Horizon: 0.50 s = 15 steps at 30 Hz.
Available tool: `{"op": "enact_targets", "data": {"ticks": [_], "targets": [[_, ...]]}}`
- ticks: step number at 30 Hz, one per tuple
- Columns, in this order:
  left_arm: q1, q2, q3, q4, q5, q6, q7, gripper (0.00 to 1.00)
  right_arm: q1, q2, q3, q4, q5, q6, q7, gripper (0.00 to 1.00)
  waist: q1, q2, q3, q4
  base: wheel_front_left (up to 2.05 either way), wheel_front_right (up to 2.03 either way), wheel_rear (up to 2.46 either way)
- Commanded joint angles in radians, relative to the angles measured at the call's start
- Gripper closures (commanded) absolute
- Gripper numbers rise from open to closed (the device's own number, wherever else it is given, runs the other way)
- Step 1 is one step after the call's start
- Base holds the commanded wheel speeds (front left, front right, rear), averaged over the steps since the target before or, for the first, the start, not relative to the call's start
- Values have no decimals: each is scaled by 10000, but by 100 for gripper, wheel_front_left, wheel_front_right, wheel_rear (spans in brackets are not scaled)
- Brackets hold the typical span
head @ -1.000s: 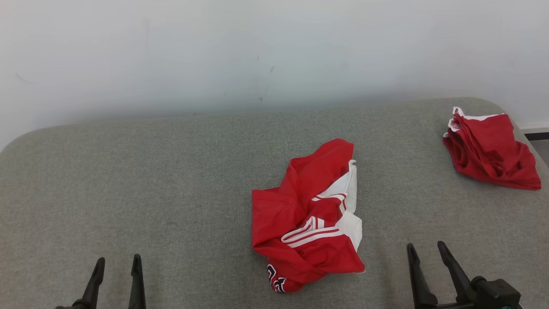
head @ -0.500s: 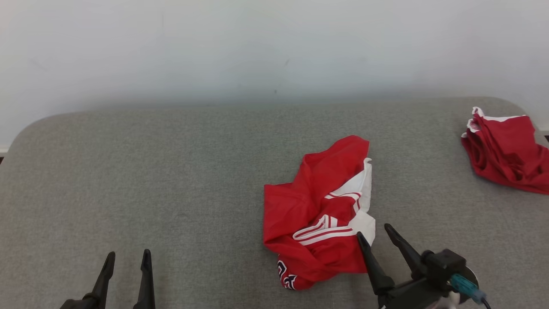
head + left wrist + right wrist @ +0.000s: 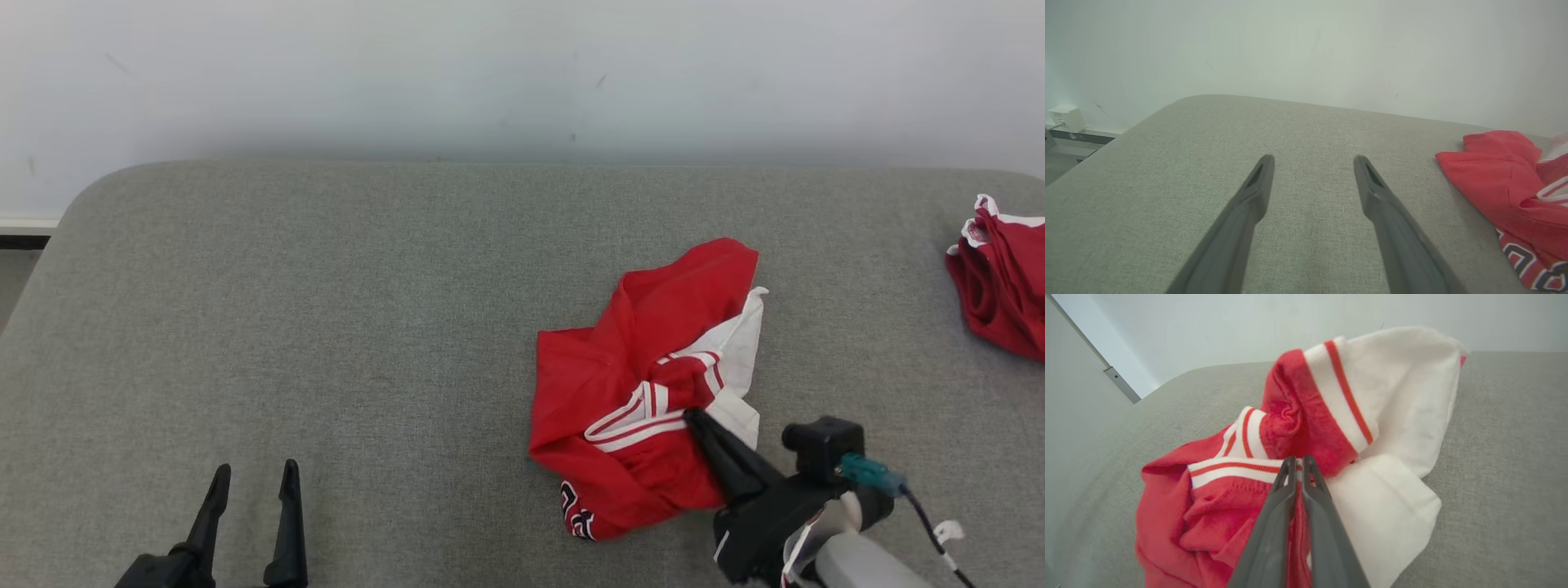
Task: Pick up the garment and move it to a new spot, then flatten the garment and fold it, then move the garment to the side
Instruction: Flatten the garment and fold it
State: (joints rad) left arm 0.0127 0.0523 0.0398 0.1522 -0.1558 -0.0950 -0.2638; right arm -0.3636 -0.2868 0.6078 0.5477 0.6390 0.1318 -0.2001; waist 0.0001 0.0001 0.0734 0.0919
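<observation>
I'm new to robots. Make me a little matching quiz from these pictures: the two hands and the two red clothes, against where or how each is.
1. red jersey-style shirt with white sleeves
2. bunched red garment with narrow white edging
3. left hand
4. right hand

A. shut, pinching fabric
B. open over the grey padded surface
C. at the surface's right edge, untouched
D. crumpled, right of middle, being gripped

Pairs: 1-D; 2-C; 3-B; 4-A

Bright, even, diffuse light is spread over the grey woven-fabric surface [image 3: 326, 327]. A faint, soft shadow is cast beneath the crumpled red-and-white jersey shirt [image 3: 629, 384], and a dim band is laid along the pale wall [image 3: 522, 73] just above the surface. The wrist views are rendered hazy and soft, and the long dark fingers [image 3: 1251, 204] of the left gripper [image 3: 1312, 163] are blurred toward the bottom edge.
</observation>
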Motion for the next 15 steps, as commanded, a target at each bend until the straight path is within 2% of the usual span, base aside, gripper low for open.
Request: {"op": "enact_targets", "data": {"ticks": [1, 7, 15], "targets": [[-2, -3, 13, -11, 13, 55, -7, 0, -279, -180, -96, 59, 191, -26, -163, 100, -1, -1, 34, -32, 0, 0, 0], [-75, -16, -51, 31, -80, 160, -7, 0, -966, -828, -1001, -66, 801, -26, -544, 100, -1, -1, -47, -309, 0, 0, 0], [-196, -15, -112, 175, -217, 100, -7, 0, -794, -1554, -3005, 98, 873, -26, -652, 100, -1, -1, -124, -484, 0, 0, 0]]}}
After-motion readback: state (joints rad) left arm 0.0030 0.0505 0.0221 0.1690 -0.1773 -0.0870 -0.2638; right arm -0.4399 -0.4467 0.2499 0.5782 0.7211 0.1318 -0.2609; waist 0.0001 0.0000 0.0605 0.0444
